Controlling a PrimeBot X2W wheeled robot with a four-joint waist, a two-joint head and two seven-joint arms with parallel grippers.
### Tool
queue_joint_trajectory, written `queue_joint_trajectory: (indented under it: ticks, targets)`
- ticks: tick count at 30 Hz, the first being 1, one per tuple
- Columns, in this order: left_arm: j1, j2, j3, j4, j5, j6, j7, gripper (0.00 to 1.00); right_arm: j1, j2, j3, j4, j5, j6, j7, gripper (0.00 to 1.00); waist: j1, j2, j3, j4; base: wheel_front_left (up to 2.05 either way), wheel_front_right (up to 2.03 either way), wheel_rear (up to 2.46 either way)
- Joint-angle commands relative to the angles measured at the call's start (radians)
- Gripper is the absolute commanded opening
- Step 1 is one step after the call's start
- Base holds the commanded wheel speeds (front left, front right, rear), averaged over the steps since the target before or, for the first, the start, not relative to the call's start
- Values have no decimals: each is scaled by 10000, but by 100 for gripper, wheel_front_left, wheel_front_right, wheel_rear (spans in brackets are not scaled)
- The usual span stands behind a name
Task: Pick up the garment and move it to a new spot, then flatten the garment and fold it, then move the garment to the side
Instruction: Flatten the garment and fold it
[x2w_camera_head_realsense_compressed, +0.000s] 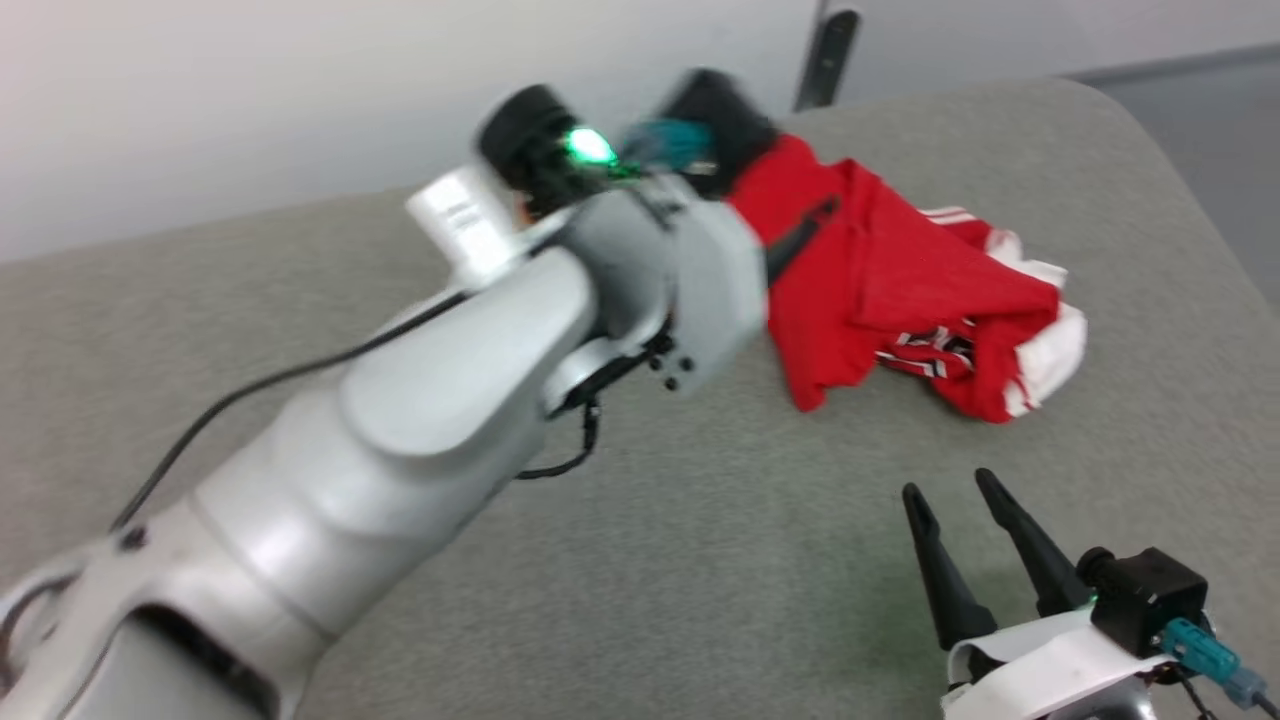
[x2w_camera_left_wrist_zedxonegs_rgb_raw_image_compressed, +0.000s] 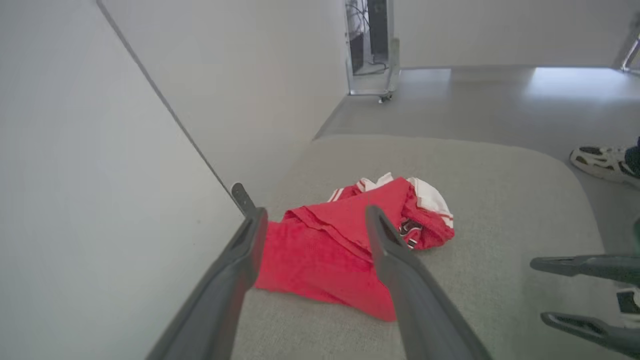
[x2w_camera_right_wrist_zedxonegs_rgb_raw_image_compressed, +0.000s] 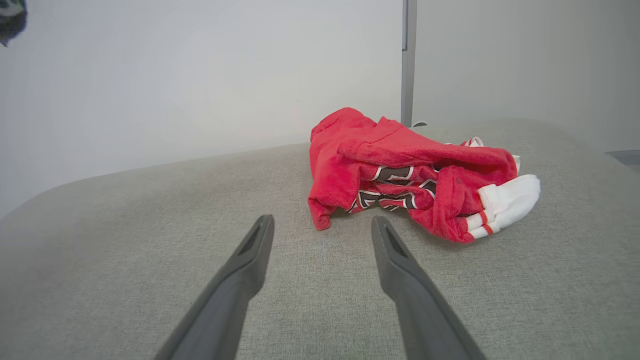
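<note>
The garment (x2w_camera_head_realsense_compressed: 890, 290) is a crumpled red heap with white sleeve ends, lying at the far right of the grey cloth-covered table (x2w_camera_head_realsense_compressed: 700, 520). My left arm reaches across to it. My left gripper (x2w_camera_left_wrist_zedxonegs_rgb_raw_image_compressed: 315, 212) is open, its fingers well above the heap, with nothing held. In the head view the left gripper (x2w_camera_head_realsense_compressed: 800, 185) hangs over the heap's left end, partly hidden by its wrist. My right gripper (x2w_camera_head_realsense_compressed: 950, 490) is open near the table's front, pointing at the garment (x2w_camera_right_wrist_zedxonegs_rgb_raw_image_compressed: 400, 165) and a short way from it. Black-and-white lettering shows in the folds.
A pale wall runs close behind the table, with a dark upright post (x2w_camera_head_realsense_compressed: 828, 55) at its seam. The table's rounded right edge (x2w_camera_left_wrist_zedxonegs_rgb_raw_image_compressed: 575, 180) drops to the floor, where a person's shoe (x2w_camera_left_wrist_zedxonegs_rgb_raw_image_compressed: 600, 161) stands. A wheeled rack (x2w_camera_left_wrist_zedxonegs_rgb_raw_image_compressed: 371, 50) stands far off.
</note>
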Motion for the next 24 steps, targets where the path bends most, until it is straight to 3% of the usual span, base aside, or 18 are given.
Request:
queue_joint_trajectory:
  ticks: [1, 5, 8, 16, 24]
  targets:
    - [-335, -59, -442, 255, -235, 12, 220, 100, -43, 101, 70, -33, -14, -13, -86, 100, 0, 0, 638, -953, 0, 0, 0]
    - [-1521, -339, -2423, 1327, -1464, 16, 1373, 100, -284, 274, 374, 146, -86, -13, -332, 100, 0, 0, 1050, -1717, 0, 0, 0]
    - [-1909, -460, -3019, 1845, -2059, 15, 2211, 100, -392, 402, 629, 267, -47, -13, -537, 100, 0, 0, 1299, -2189, 0, 0, 0]
    - [-1521, -336, -3131, 2655, -1693, 15, 3349, 100, -819, 625, 1366, 781, 236, -13, -983, 100, 0, 0, 1865, -3192, 0, 0, 0]
    - [-1492, -270, -3132, 3073, -1394, 15, 3614, 100, -1117, 667, 1713, 1230, 348, -14, -1268, 100, 0, 0, 2076, -3513, 0, 0, 0]
